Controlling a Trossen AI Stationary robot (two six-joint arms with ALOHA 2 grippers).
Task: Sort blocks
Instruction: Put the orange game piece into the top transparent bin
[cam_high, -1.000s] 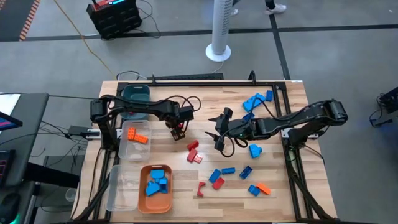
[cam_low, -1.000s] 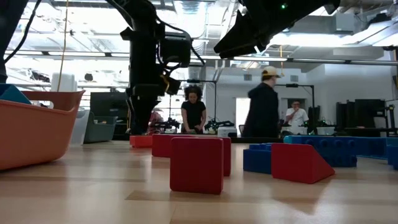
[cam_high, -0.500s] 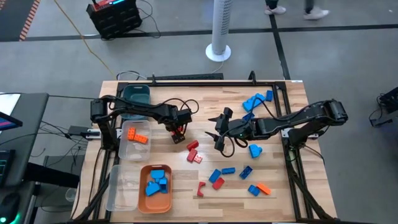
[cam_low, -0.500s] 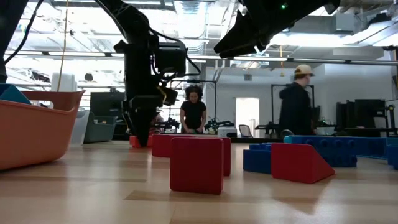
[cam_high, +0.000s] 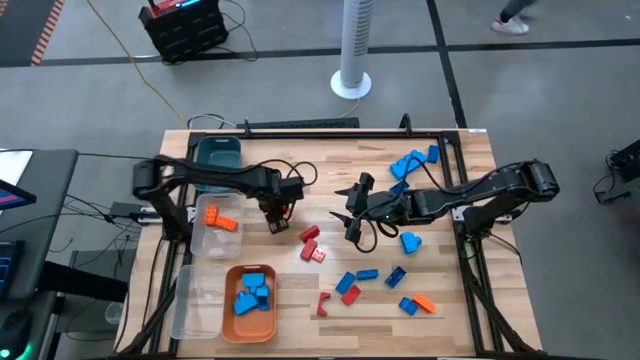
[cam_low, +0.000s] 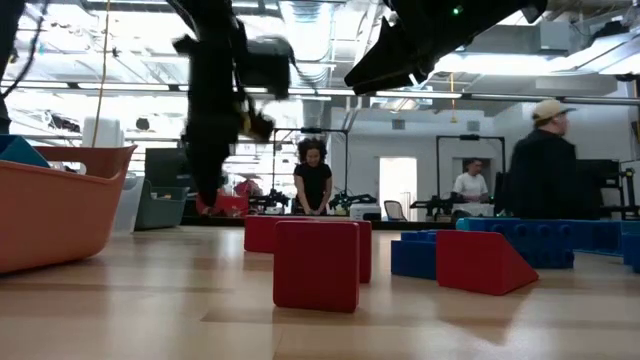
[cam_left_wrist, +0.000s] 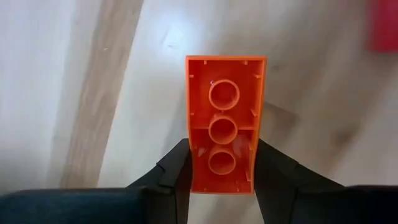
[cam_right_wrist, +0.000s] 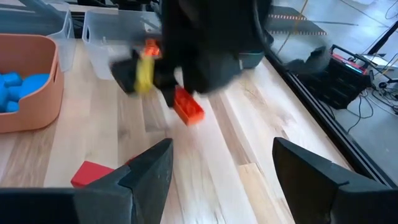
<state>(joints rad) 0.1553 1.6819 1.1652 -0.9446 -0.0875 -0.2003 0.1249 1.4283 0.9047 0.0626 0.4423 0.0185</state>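
At nine o'clock on the table we find the sorting row: a teal bin (cam_high: 220, 152), a clear bin (cam_high: 216, 228) that already holds orange blocks (cam_high: 216, 218), an orange tray (cam_high: 251, 303) filled with light blue blocks (cam_high: 253, 292), and a second clear bin (cam_high: 197, 300).

Moving toward the centre, we see what has just changed. The left gripper (cam_high: 275, 222) now stands just beside the first clear bin, at its three o'clock, and a second ago it sat only slightly farther toward the table's middle, beside the red blocks. Its jaws, spread a moment earlier, are now clenched on an orange brick (cam_left_wrist: 225, 124); the left wrist view shows the brick's hollow underside pinched between both fingers (cam_left_wrist: 176, 173), and the low view shows it lifted clear of the wood. We judge this a completed pick, with the carry to the orange bin under way.

At the centre, red blocks (cam_high: 311, 243) lie untouched.

Near the centre the right gripper (cam_high: 352, 213) hovers with its jaws spread wide and nothing between them, as it did a second ago. Beyond it, blue blocks (cam_high: 412, 162) cluster at one o'clock and mixed blocks (cam_high: 372, 282) lie at five o'clock, all still to be sorted.
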